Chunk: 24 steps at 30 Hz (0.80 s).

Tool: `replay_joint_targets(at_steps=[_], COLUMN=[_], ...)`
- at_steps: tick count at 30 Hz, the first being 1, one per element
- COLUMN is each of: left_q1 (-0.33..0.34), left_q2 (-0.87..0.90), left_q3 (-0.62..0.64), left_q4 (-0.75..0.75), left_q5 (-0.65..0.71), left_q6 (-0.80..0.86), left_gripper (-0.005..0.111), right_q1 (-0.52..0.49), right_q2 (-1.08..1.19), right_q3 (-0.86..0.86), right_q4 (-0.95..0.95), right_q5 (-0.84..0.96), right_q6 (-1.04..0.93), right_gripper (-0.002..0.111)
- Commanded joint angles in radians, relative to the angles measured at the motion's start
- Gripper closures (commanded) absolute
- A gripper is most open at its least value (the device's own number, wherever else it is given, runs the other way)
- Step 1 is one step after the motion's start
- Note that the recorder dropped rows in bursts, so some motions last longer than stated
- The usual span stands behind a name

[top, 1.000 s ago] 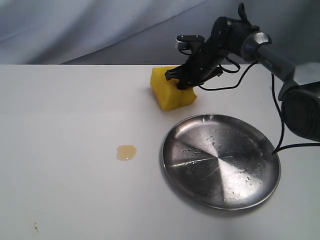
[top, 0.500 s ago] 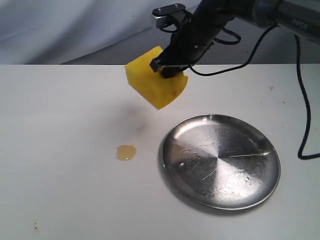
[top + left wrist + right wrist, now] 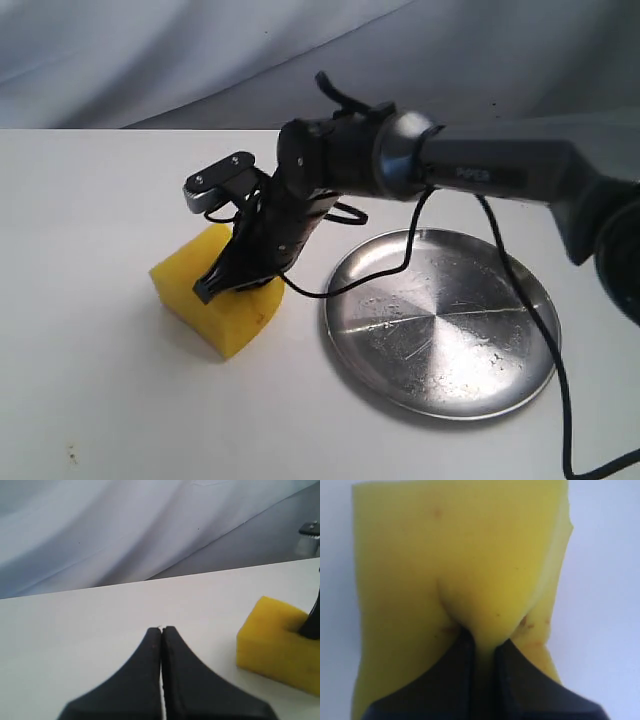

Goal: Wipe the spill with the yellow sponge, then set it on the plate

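Yellow sponge [image 3: 225, 322] sits on the white desk [image 3: 90, 200] just beside the plate [image 3: 450, 340], off its left rim without touching it, one corner turned toward the camera. On the sponge's top the right gripper [image 3: 236, 285] has its fingers clamped narrowly, pinching a deep dent into the foam, and its dark arm reaches in over the plate's far-left rim. The left gripper [image 3: 161, 628] holds its fingers pressed together on nothing above the desk, and beyond the plate hangs a pale grey cloth [image 3: 150, 50].
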Motion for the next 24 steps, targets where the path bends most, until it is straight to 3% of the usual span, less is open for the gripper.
replay_joint_targets(at_steps=[1, 6, 14, 19, 24], left_q1=[0.001, 0.001, 0.001, 0.001, 0.001], left_q2=[-0.003, -0.003, -0.003, -0.003, -0.003], left_q3=[-0.003, -0.003, -0.003, -0.003, -0.003], left_q4=[0.001, 0.001, 0.001, 0.001, 0.001], left_q5=[-0.007, -0.007, -0.007, -0.007, -0.007], left_q6=[-0.008, -0.008, -0.008, -0.008, -0.008], left_gripper=[0.107, 0.107, 0.107, 0.107, 0.107], right_q1=[0.010, -0.053, -0.147, -0.081, 0.050], right_q2=[0.042, 0.029, 0.024, 0.031, 0.031], right_q3=[0.003, 0.003, 0.003, 0.003, 0.003], right_q4=[-0.056, -0.336, -0.250, -0.099, -0.068], right_q5=[-0.006, 0.001, 0.007, 0.008, 0.039], right_q6=[0.055, 0.310, 0.253, 0.056, -0.007], right_gripper=[0.108, 0.108, 0.108, 0.108, 0.108])
